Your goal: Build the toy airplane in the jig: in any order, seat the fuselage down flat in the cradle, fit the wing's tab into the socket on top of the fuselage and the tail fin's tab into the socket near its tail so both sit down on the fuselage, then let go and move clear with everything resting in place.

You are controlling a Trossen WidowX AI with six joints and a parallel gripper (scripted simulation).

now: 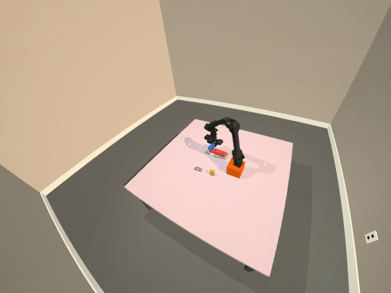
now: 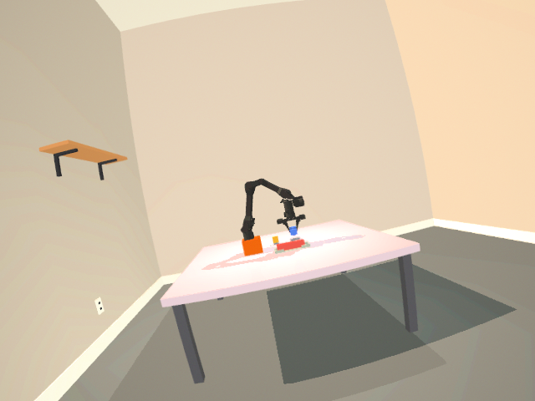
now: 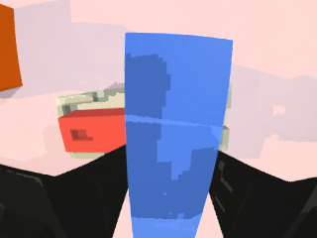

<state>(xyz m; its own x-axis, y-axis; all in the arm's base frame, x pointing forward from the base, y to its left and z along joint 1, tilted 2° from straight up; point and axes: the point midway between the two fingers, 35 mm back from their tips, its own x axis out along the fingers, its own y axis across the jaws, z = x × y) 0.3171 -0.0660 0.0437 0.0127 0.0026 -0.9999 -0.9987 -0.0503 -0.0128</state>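
My gripper (image 1: 215, 143) (image 2: 293, 227) (image 3: 168, 150) is shut on the blue wing (image 1: 211, 146) (image 2: 293, 230) (image 3: 178, 89). The wing is held above the fuselage, with a gap below it in the exterior view, and lies across it in the wrist view. The red fuselage (image 1: 220, 153) (image 2: 290, 245) (image 3: 106, 134) rests in the pale cradle (image 1: 207, 152) (image 2: 307, 244) (image 3: 106, 101). One socket shows near its left end in the wrist view; the wing hides the rest of its top. The wing's tab is not visible. The yellow tail fin (image 1: 212, 171) (image 2: 275, 239) stands apart on the table.
A grey block with an opening (image 1: 198, 168) (image 2: 295, 238) lies on the pink table (image 1: 201, 201) (image 2: 359, 254), near the tail fin. The arm's orange base (image 1: 234, 169) (image 2: 252, 246) (image 3: 7, 50) stands beyond the cradle's end. A wall shelf (image 2: 86, 151) is far off.
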